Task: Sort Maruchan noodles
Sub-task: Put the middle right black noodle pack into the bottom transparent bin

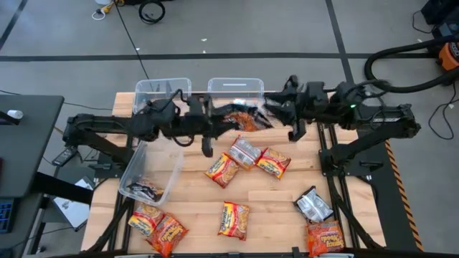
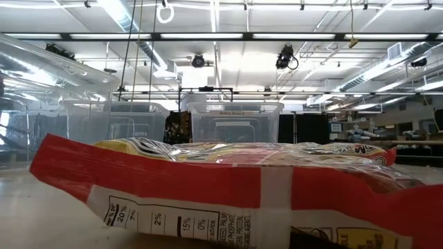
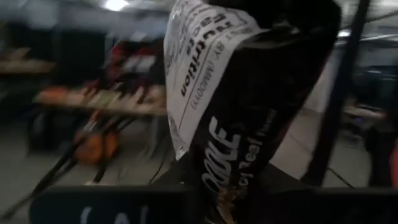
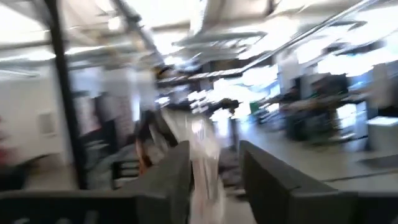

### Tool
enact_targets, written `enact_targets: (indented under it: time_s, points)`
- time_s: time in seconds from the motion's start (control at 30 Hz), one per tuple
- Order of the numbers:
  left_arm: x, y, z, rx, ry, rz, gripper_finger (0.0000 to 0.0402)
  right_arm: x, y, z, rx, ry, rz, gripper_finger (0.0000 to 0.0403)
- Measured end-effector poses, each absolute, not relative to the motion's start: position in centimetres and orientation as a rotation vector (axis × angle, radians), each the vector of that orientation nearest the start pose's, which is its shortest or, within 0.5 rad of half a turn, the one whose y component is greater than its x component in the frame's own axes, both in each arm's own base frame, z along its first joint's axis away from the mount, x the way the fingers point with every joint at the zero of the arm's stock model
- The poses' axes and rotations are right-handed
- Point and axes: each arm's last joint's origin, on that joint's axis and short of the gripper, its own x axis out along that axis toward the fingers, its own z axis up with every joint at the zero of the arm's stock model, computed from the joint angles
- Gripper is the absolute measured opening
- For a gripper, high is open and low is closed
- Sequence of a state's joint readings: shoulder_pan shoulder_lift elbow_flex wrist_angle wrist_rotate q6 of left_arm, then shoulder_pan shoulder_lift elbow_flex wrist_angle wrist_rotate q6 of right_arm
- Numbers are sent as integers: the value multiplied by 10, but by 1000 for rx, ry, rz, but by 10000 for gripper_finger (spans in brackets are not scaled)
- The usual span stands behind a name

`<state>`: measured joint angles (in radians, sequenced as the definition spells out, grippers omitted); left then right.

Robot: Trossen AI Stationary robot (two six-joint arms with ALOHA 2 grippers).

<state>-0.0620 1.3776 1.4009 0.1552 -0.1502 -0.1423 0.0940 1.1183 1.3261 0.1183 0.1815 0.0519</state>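
Looking from the front edge of the table (image 1: 190, 190), you have loose packets (image 1: 234, 218) lying flat, a touching pair at each side and one alone between them. They are unsorted, and one sits so near the low camera that it fills that view. A tight cluster (image 1: 247, 159) lies mid-table. To its left an open bin (image 1: 136, 161) stands upright with a dark packet inside, and it can serve as a sorting slot for now.

Behind the cluster both arms meet above the table, just in front of the back bins (image 1: 235, 87). The left gripper (image 1: 224, 125) looks clamped on a black packet (image 3: 236, 124), which stands up from between its fingers with the nutrition panel facing the wrist camera. The right gripper (image 4: 214, 168) has its fingers apart, with something pale and blurred in the gap. Whether it touches them you cannot tell. Held face to face like this, the arms look set for a handover, with the left taking the packet over the bins. Check the left's hold before you pull the right away, because crinkly film slips.
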Motion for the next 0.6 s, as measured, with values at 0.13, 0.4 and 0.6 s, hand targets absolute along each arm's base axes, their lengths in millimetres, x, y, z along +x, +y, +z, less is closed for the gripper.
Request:
enact_targets:
  time_s: [0.13, 0.4, 0.6]
  points:
    - [286, -10, 461, -329, -89, 203, 50, 203, 9, 488, 40, -338, -267, 202]
    - [230, -19, 447, -898, 161, 581, 48, 200, 6, 472, -66, -137, -321, 229]
    - [189, -45, 410, -1307, 387, 941, 48, 210, 7, 447, -127, 94, -309, 228]
